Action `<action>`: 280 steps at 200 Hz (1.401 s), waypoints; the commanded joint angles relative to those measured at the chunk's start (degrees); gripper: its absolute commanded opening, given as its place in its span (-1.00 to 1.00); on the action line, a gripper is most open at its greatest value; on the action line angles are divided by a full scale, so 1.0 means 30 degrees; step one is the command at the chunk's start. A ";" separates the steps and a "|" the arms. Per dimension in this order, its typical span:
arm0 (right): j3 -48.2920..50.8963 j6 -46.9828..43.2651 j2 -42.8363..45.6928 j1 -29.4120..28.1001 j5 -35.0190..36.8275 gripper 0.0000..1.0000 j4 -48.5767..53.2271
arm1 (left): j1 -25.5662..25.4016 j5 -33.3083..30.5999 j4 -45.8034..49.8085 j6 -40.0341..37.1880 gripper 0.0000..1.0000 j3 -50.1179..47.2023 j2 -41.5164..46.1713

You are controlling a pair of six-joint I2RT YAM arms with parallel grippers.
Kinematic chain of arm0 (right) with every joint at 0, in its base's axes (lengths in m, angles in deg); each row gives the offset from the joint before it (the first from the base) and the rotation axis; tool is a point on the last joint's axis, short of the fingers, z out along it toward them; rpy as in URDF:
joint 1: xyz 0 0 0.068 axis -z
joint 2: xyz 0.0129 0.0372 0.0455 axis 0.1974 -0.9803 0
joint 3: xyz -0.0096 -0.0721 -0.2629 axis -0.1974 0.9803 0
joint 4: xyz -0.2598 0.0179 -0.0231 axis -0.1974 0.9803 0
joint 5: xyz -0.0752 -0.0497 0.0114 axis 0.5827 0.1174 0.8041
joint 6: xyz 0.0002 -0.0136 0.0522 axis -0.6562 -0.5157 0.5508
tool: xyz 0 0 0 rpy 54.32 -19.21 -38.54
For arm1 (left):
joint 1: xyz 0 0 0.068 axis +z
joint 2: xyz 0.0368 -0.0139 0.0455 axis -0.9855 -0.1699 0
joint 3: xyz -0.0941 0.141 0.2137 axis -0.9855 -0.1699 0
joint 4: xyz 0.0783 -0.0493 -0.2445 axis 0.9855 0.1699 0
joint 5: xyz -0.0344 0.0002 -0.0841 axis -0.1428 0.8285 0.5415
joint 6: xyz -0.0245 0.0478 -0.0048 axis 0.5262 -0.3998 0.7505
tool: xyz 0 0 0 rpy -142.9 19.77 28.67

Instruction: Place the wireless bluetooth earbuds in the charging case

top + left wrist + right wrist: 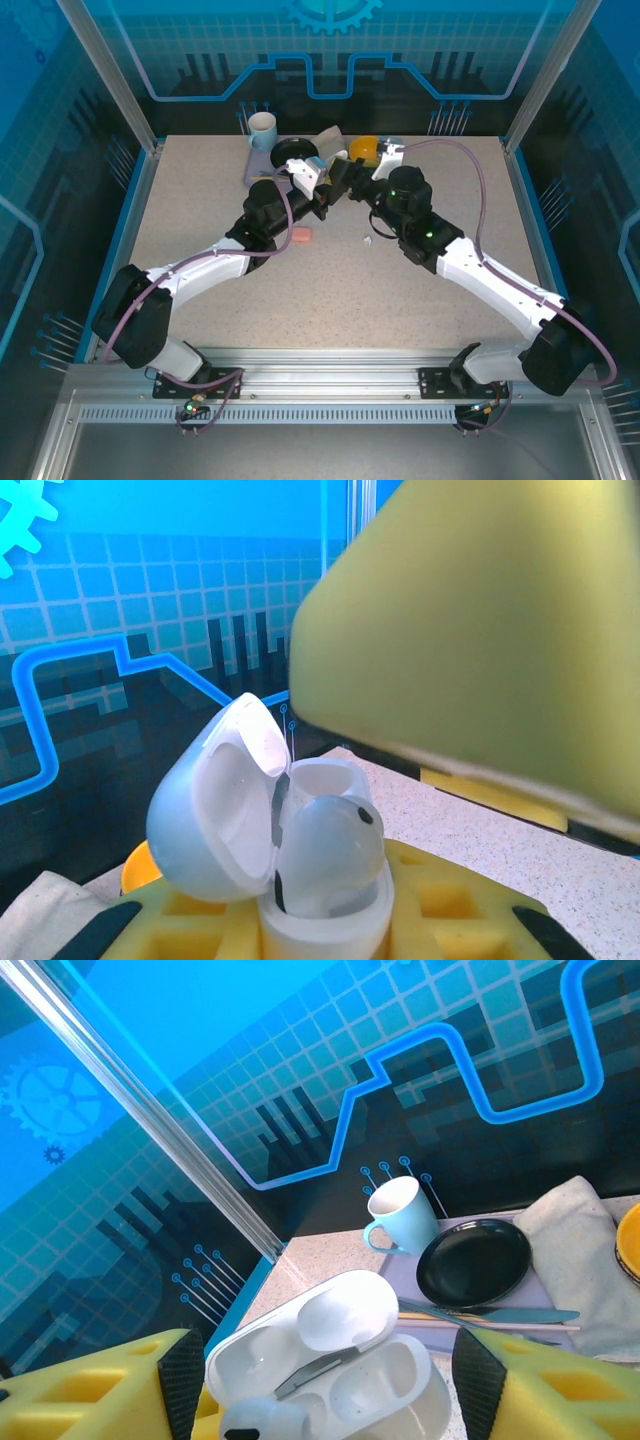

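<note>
Clamping open charging case (322, 928) in my left pincer (325, 935); my right pincer (330, 1385) released around it, white earbud (262, 1422) inside.

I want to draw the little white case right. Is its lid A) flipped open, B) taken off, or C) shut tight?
A: the white case has its lid flipped up on its hinge, showing the hollows inside.

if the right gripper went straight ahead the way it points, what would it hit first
Most likely the open white charging case, which sits inside the spread of the right gripper, a white earbud at its near edge. The mug and black plate lie farther back.
</note>
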 commanded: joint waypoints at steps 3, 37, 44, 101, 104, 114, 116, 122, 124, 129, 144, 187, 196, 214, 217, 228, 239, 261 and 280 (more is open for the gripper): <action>-0.0643 0.0709 0.0743 0.0438 -0.0402 0.40 -0.0113 | -0.0200 0.0398 -0.0841 0.0339 -1.00 0.0264 0.0077; -0.0840 0.1645 0.1393 0.1125 -0.1046 0.44 0.0779 | -0.0202 0.0339 -0.0854 0.0333 -1.00 0.0081 0.0152; -0.1130 0.1812 0.1473 0.1354 -0.1331 0.45 0.1409 | -0.0215 0.0330 -0.0876 0.0318 -1.00 0.0015 0.0184; -0.4536 -0.0258 0.0692 0.3461 -0.6704 0.55 0.8457 | 0.0049 0.1996 -0.0201 -0.0425 -1.00 -0.1094 0.1155; -0.4728 -0.0454 0.0525 0.3493 -0.7007 0.55 0.8902 | 0.0120 0.2139 -0.0148 -0.0441 -1.00 -0.1164 0.1222; -0.5139 -0.1288 0.0269 0.3686 -0.8036 0.56 0.9848 | 0.0364 0.2899 0.0093 -0.0473 -1.00 -0.1343 0.1453; -0.5198 -0.1440 0.0232 0.3694 -0.8230 0.56 1.0097 | 0.0418 0.3125 0.0140 -0.0473 -1.00 -0.1385 0.1517; -0.5306 -0.1768 0.0159 0.3728 -0.8333 0.56 1.0677 | 0.0637 0.3754 0.0313 -0.0426 -1.00 -0.1495 0.1663; -0.5299 -0.1845 0.0190 0.3723 -0.8297 0.56 1.0840 | 0.0684 0.3895 0.0341 -0.0410 -1.00 -0.1518 0.1687; -0.5179 -0.2009 0.0248 0.3747 -0.8222 0.57 1.1022 | 0.0843 0.4275 0.0520 -0.0385 -1.00 -0.1620 0.1798; -0.4443 -0.1850 0.0619 0.4012 -0.7683 0.57 1.1231 | 0.1391 0.5484 0.0564 -0.0308 -1.00 -0.2065 0.2109; -0.2980 0.0091 0.0626 0.5729 -0.6059 0.56 1.3081 | 0.3381 0.9076 -0.1234 0.1602 -1.00 -0.3893 0.3059; -0.2873 0.0219 0.0365 0.5951 -0.5871 0.55 1.3555 | 0.3613 0.9748 -0.1270 0.1692 -1.00 -0.4079 0.3286; -0.2858 0.0534 -0.0405 0.6117 -0.5050 0.54 1.4872 | 0.3797 1.1210 -0.0958 0.1781 -1.00 -0.4116 0.3661; -0.2833 0.0532 -0.0520 0.6132 -0.4998 0.54 1.5003 | 0.3818 1.1439 -0.0884 0.1808 -1.00 -0.4091 0.3714; -0.2936 0.0700 -0.1213 0.6134 -0.4603 0.53 1.5739 | 0.3812 1.2245 -0.0656 0.1863 -1.00 -0.4011 0.3806; -0.2903 0.0622 -0.1831 0.6112 -0.4476 0.51 1.5988 | 0.3838 1.2879 -0.0539 0.1978 -1.00 -0.3950 0.3841; -0.2666 0.0522 -0.2935 0.6087 -0.4291 0.49 1.6085 | 0.3842 1.3659 -0.0351 0.2105 -1.00 -0.3876 0.3843; -0.2779 0.0473 -0.4076 0.6024 -0.4048 0.48 1.6382 | 0.3835 1.3555 -0.0213 0.1993 -1.00 -0.3945 0.3814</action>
